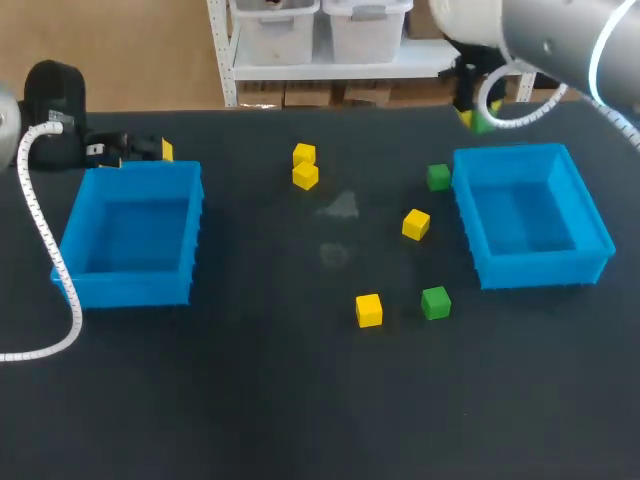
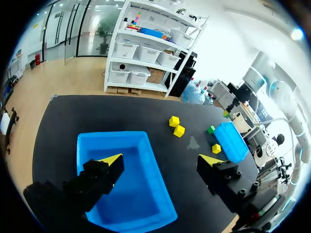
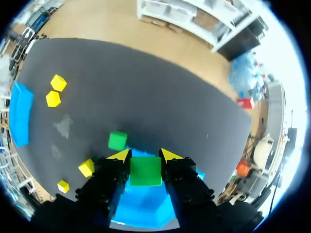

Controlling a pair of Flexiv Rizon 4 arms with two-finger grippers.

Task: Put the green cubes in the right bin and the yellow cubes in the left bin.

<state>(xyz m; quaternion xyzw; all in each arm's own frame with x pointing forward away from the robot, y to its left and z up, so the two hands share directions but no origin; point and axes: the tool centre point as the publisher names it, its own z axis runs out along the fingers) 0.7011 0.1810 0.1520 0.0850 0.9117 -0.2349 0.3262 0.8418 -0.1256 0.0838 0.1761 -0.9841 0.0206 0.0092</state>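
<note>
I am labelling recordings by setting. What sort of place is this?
Probably a robot lab's test bench: a black table carries a left bin and a right bin, both blue, with loose coloured cubes, and the right arm's fingers grip a green cube.

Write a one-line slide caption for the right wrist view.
Right gripper shut on a green cube above the right bin; a second green cube lies ahead on the table.

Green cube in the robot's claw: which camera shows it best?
Right wrist view: the green cube sits between the right gripper's yellow tips, clamped from both sides. The head view shows only a green sliver; the left wrist view, nothing clear.
</note>
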